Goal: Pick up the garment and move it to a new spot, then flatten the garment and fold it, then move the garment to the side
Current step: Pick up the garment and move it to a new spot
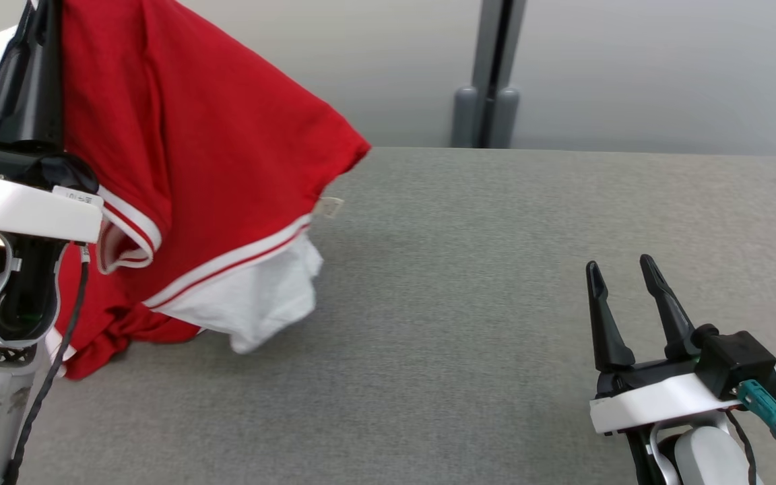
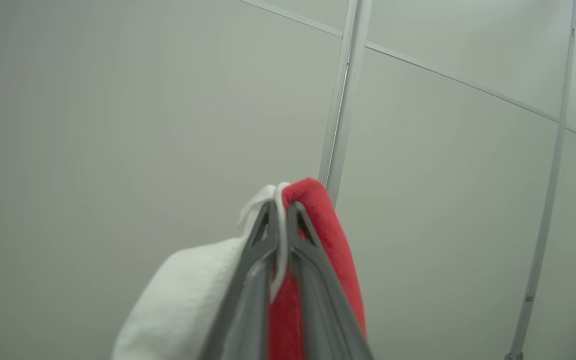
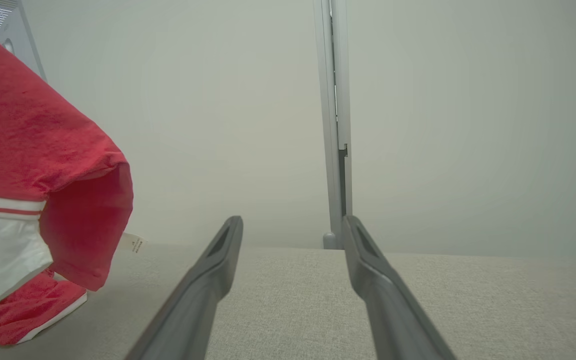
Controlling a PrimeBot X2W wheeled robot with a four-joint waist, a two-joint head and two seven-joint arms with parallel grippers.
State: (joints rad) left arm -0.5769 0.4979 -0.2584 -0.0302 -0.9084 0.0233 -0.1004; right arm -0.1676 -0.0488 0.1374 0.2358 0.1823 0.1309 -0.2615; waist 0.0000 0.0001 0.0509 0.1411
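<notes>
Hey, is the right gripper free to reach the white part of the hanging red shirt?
Probably yes. The right gripper is open and empty, and only bare grey table lies between it and the red shirt, which the left gripper holds up; the white part hangs on the side facing it.
</notes>
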